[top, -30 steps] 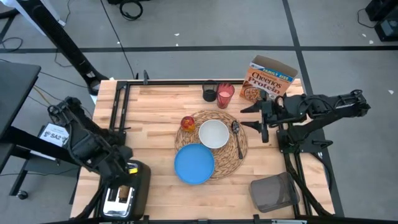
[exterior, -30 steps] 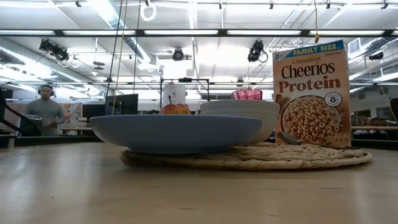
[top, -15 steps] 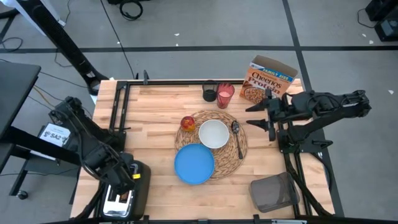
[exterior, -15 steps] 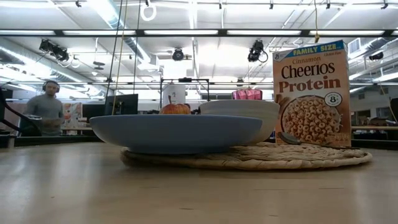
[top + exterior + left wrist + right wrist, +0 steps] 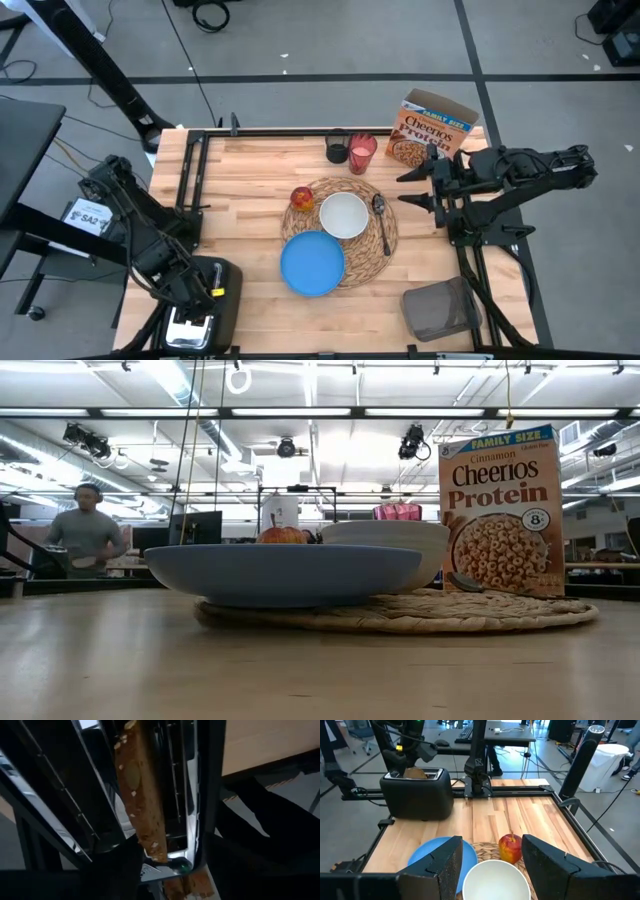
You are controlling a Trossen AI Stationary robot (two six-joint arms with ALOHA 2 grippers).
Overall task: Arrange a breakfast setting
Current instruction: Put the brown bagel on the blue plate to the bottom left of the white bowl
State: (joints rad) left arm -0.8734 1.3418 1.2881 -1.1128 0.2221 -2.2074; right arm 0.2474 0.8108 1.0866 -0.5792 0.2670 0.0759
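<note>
The toast slice (image 5: 140, 795) stands on edge in a slot of the black toaster (image 5: 205, 310) at the table's near left corner. My left gripper (image 5: 197, 300) hangs over the toaster, open, with a finger on either side of the slice's end (image 5: 152, 851); I see no touch. On the straw placemat (image 5: 375, 245) lie the white bowl (image 5: 343, 216), the spoon (image 5: 382, 222), the apple (image 5: 302, 198) and part of the blue plate (image 5: 312, 263). The red cup (image 5: 361, 154) and Cheerios box (image 5: 432, 130) stand at the far edge. My right gripper (image 5: 418, 187) is open and empty at the right.
A small black holder cup (image 5: 337, 148) stands beside the red cup. A dark grey bin (image 5: 438, 308) sits on the table at its near right corner. Black rails run along the table's far and left edges (image 5: 195, 170). A person (image 5: 85, 530) stands in the room behind.
My left gripper has gone toward the table's near edge and down over the toaster, closing in on the toast. My right gripper has drawn back a little toward the table's right edge. The person in the background has shifted.
</note>
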